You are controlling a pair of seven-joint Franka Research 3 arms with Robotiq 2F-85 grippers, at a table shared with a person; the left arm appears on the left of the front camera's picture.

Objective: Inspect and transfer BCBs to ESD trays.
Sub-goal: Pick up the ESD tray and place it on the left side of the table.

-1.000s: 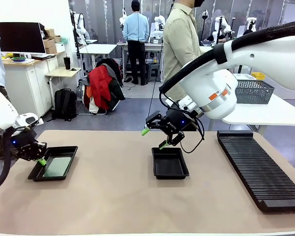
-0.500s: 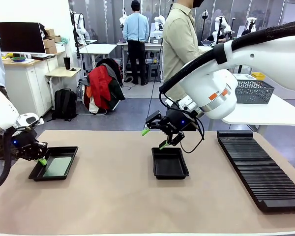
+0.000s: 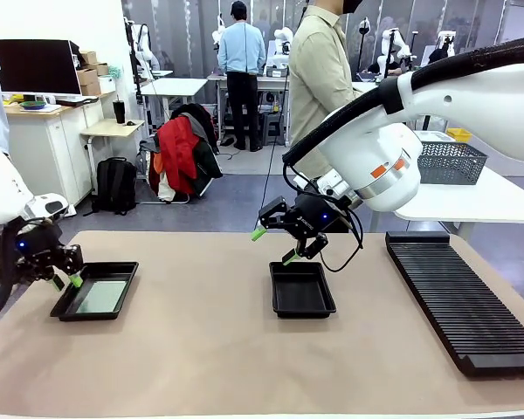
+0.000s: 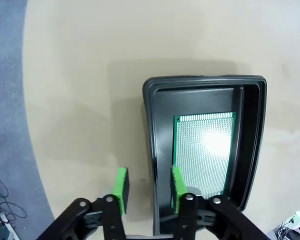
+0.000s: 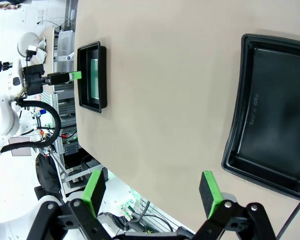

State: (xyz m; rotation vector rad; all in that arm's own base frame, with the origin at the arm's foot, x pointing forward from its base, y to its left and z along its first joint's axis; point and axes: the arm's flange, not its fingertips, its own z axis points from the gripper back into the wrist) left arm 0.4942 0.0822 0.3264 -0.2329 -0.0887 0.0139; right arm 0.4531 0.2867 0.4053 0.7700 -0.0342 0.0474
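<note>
Board (image 4: 205, 150): pale green, finely dotted, lying flat on the floor of the left tray (image 4: 150, 125). In the left wrist view a strip of black floor shows past its 12 o'clock end.

Left tray sits at the 9 o'clock side of the tan table (image 3: 201, 349) in the front view.

Left claw (image 4: 149, 189): released, jaws apart, gripping nothing. It sits at that tray's 9 o'clock rim in the front view. From the wrist, one green pad (image 4: 121, 189) is over bare table just outside the tray wall and the other is over the tray's inner edge by the board's near corner. Cannot tell whether either pad touches the tray.

Right claw (image 3: 273, 245): released, jaws wide, nothing between them. It hangs above the 11 o'clock corner of the middle tray (image 3: 303, 312), clear of it. That tray is near the table's centre, black floor showing.

Long ribbed black rack (image 3: 463, 297) lies at 3 o'clock. A person (image 3: 319, 78) stands at 12 o'clock across the table. A wire basket (image 3: 450, 161) sits on a side table at 2 o'clock.
</note>
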